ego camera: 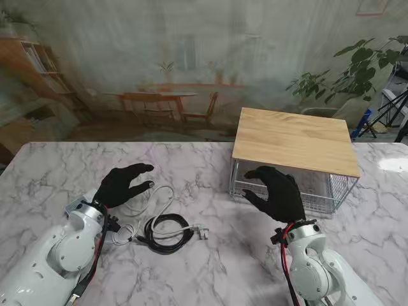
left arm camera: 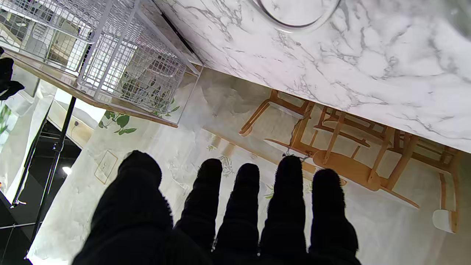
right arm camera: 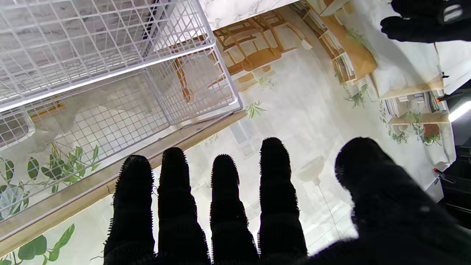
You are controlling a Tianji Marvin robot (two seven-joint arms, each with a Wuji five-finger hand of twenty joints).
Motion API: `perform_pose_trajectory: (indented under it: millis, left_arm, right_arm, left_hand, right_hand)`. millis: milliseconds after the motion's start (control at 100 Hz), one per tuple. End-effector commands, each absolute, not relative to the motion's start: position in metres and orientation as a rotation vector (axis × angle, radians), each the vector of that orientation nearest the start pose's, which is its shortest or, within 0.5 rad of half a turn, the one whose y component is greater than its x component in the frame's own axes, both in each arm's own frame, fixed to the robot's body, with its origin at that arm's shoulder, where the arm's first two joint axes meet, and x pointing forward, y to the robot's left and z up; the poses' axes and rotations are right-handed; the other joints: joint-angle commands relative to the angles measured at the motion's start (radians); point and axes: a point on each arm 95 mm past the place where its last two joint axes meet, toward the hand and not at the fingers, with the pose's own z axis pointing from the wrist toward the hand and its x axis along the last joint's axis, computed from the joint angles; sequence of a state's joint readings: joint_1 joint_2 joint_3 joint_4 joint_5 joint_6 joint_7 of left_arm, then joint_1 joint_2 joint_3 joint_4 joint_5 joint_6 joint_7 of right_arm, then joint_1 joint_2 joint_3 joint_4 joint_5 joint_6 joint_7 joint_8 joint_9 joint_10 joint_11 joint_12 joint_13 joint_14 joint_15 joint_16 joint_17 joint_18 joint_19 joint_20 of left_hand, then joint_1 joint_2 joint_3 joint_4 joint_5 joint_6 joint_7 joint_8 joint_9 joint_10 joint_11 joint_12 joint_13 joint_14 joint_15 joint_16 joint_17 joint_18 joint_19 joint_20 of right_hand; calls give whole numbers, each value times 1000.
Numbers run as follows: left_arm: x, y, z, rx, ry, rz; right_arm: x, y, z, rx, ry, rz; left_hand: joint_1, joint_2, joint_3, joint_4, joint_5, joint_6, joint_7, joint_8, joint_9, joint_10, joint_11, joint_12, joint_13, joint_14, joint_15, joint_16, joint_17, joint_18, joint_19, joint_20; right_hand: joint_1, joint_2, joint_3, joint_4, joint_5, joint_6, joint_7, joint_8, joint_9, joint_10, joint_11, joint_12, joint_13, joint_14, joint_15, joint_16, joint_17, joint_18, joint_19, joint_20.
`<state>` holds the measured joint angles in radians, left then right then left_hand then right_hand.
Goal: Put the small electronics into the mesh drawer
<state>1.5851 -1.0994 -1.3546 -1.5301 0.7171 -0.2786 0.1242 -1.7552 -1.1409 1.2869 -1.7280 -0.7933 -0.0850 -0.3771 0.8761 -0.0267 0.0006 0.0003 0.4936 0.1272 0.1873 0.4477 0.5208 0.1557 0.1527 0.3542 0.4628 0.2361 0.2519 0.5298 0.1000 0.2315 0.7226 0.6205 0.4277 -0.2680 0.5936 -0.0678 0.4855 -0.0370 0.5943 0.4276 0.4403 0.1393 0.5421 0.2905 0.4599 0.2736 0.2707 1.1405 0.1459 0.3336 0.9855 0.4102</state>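
Note:
A coiled black cable (ego camera: 167, 231) lies on the marble table (ego camera: 210, 268), beside a looped white cable (ego camera: 160, 196) with a small white plug. My left hand (ego camera: 124, 185) hovers over the white cable, open and holding nothing; its fingers (left arm camera: 243, 206) are spread, with the white cable (left arm camera: 294, 18) beyond them. The white mesh drawer (ego camera: 319, 191) sits under a wooden top (ego camera: 296, 140) on the right. My right hand (ego camera: 277, 191) is open just in front of the drawer's left front corner. Its fingers (right arm camera: 224, 198) are apart, close to the mesh drawer (right arm camera: 92, 73).
The wooden top overhangs the drawer. A wall mural stands behind the table's far edge. A plant (ego camera: 357, 70) and a tripod (ego camera: 392, 108) stand off the table at the far right.

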Motion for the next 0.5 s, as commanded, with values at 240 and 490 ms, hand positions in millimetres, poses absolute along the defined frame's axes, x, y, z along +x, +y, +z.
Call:
perform_pose_trajectory:
  millis: [240, 490]
  left_arm:
    - [408, 43, -315, -1313, 1301, -1817]
    - [410, 44, -315, -1309, 1304, -1808]
  right_arm:
    - [351, 1, -304, 1255, 1030, 1851]
    - [349, 2, -305, 1253, 1044, 1849]
  left_hand:
    - [2, 45, -26, 0, -1, 6, -15, -4, -27, 7, -13, 4, -15, -1, -9, -5, -20, 22, -15, 14]
    - [2, 45, -25, 0, -1, 6, -15, -4, -26, 6, -12, 4, -15, -1, -9, -5, -19, 21, -17, 15]
  right_hand:
    - [-27, 33, -21, 22, 24, -9, -26, 19, 11, -4, -22, -1, -22, -13, -59, -10, -21, -3, -22, 7]
    - [-25, 34, -21, 22, 33, 3, -26, 19, 7, 1, -24, -1, -20, -12, -58, -10, -9, -14, -17, 9]
